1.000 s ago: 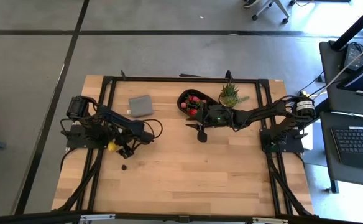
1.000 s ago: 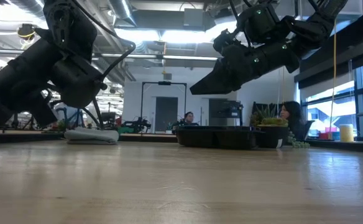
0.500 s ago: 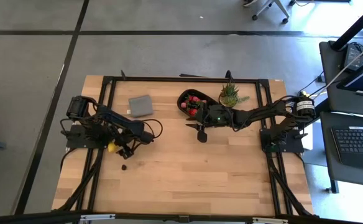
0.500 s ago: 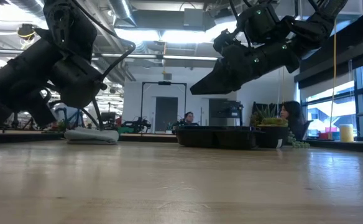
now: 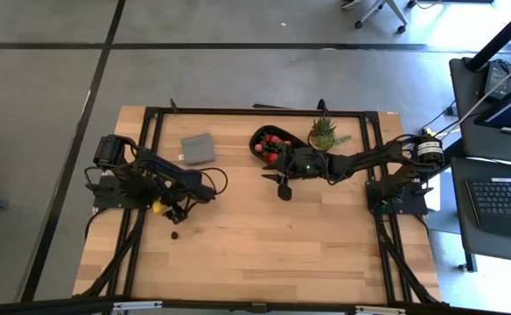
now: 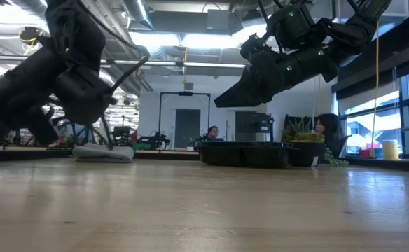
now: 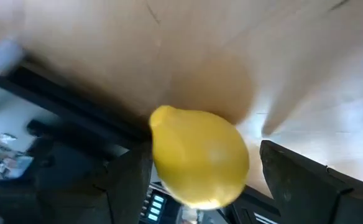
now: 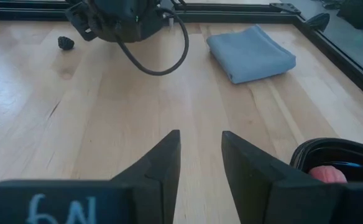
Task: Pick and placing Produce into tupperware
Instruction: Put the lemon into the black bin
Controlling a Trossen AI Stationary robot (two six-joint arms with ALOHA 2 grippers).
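A yellow lemon [image 5: 157, 207] lies on the wooden table near its left edge. It fills the middle of the left wrist view [image 7: 200, 158], between the open fingers of my left gripper [image 5: 170, 210]. A dark berry [image 5: 175, 234] lies on the wood just nearer than that. The black tupperware [image 5: 269, 144] stands at the far middle with red strawberry pieces [image 5: 273, 142] in it; its rim shows in the right wrist view [image 8: 330, 152]. My right gripper [image 5: 282, 186] hangs above the table just near of the tupperware, its fingers [image 8: 200, 155] a narrow gap apart with nothing between them. My left gripper slants down at the lemon from the table's left, one finger on each side of it. One finger [image 7: 128, 180] stands right against the lemon's side [image 7: 160, 155]; whether it touches I cannot tell. A gap shows between the lemon and the other finger [image 7: 299, 186].
A folded grey cloth [image 5: 198, 149] lies at the far left of the table. A spiky green potted plant [image 5: 324, 133] stands right of the tupperware. A black frame rail [image 5: 255, 112] runs along the far edge. Bare wood spreads over the near half. People sit in the room behind.
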